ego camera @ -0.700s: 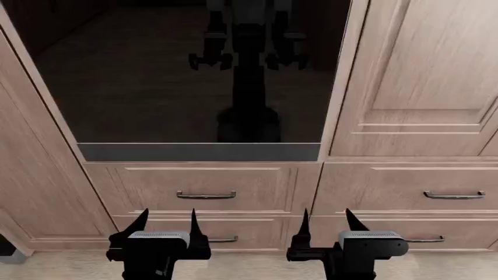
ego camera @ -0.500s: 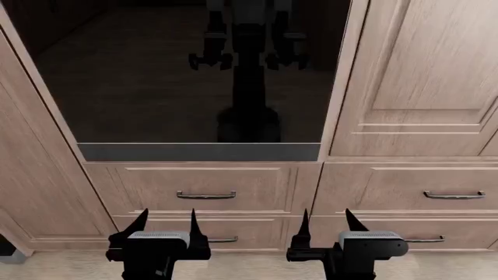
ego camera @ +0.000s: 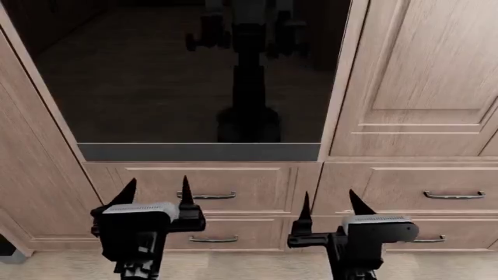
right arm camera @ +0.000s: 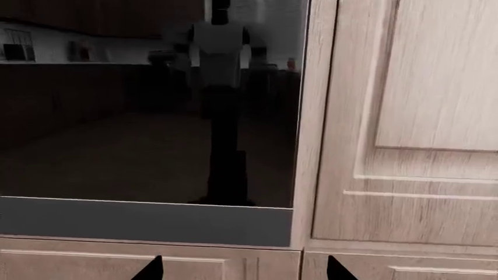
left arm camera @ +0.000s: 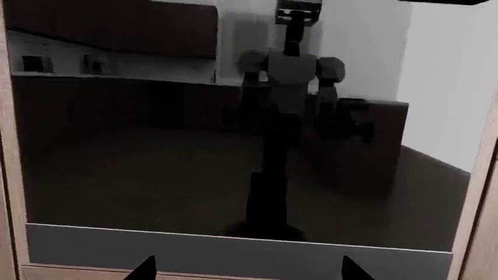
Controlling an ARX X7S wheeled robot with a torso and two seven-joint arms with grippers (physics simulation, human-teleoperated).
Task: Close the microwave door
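Observation:
The microwave and its door are in view in all three frames. Ahead of me is a tall dark glossy panel [ego camera: 186,76] with a grey strip [ego camera: 198,151] along its bottom, set flush in light wood cabinetry; it mirrors my own body. My left gripper [ego camera: 155,189] is open and holds nothing, hovering in front of the drawers below the panel. My right gripper [ego camera: 330,201] is also open and holds nothing, beside it to the right. In the left wrist view the left gripper [left arm camera: 249,271] faces the panel [left arm camera: 233,146]. In the right wrist view the right gripper [right arm camera: 245,271] faces the panel's right edge [right arm camera: 155,116].
Drawers with metal bar handles [ego camera: 206,195] [ego camera: 453,195] sit below the panel, with a lower row [ego camera: 211,239] under them. A tall wooden cabinet door [ego camera: 428,70] stands to the right and a wooden side panel [ego camera: 31,175] to the left. Pale floor [ego camera: 249,265] lies beneath.
Both grippers have risen a little, the left one more and slightly leftward. My reflection in the dark panel has shifted upward too.

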